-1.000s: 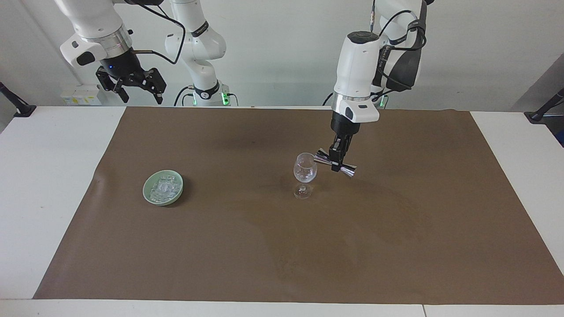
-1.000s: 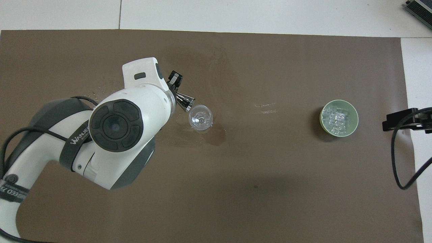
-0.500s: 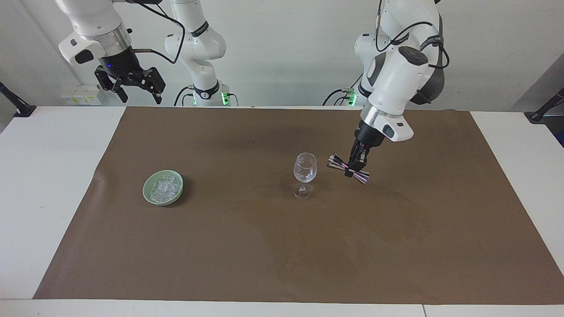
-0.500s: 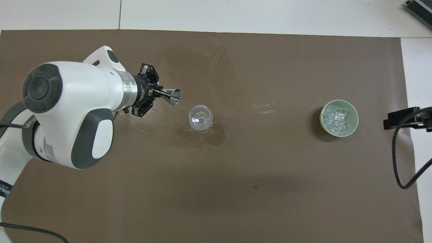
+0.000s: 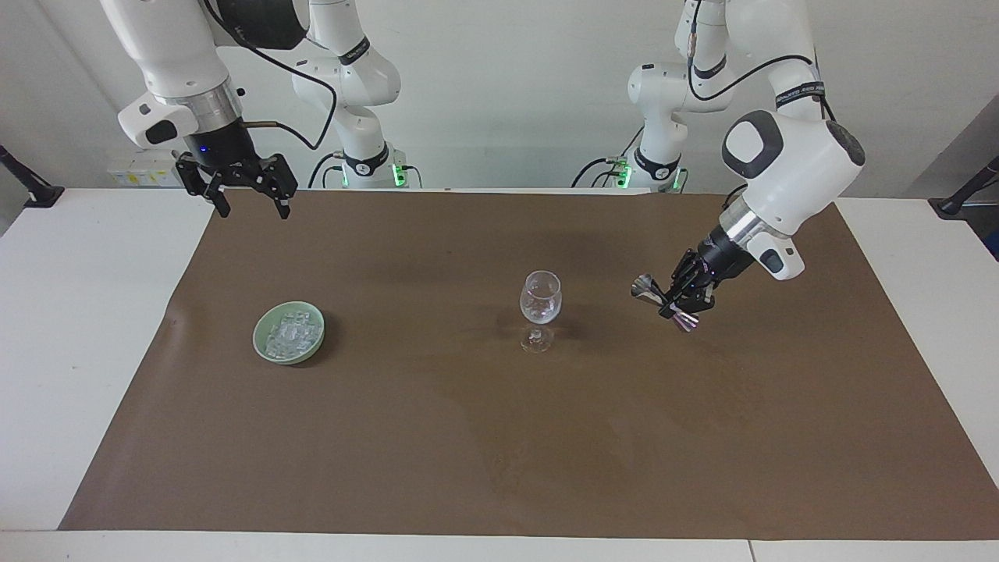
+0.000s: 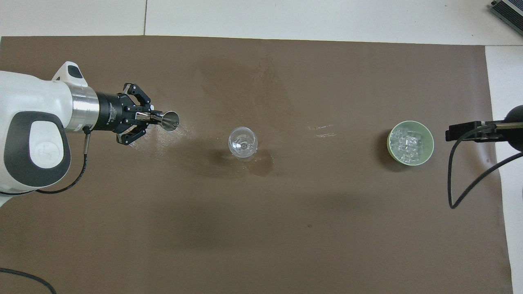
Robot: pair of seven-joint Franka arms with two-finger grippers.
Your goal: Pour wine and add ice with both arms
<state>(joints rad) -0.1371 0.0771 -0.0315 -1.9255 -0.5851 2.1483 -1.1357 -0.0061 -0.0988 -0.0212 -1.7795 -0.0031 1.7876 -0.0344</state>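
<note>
Now that the left pincer (image 5: 677, 304), clenched on the steel measure (image 5: 663, 300), has swung away from the glass (image 5: 540, 297), pouring looks done; ice (image 5: 287, 334) waits in its bowl (image 5: 264, 350), the right pincer (image 5: 247, 199) released above the counter's edge.

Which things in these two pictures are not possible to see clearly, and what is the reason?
- Wine glass: whether liquid is inside cannot be told in either view; the glass is clear.
- Ice in the green bowl: the cubes are too small to count.
- Jigger in the left gripper: its contents are hidden in both views.
- Right gripper: in the overhead view the edge cuts it off.
</note>
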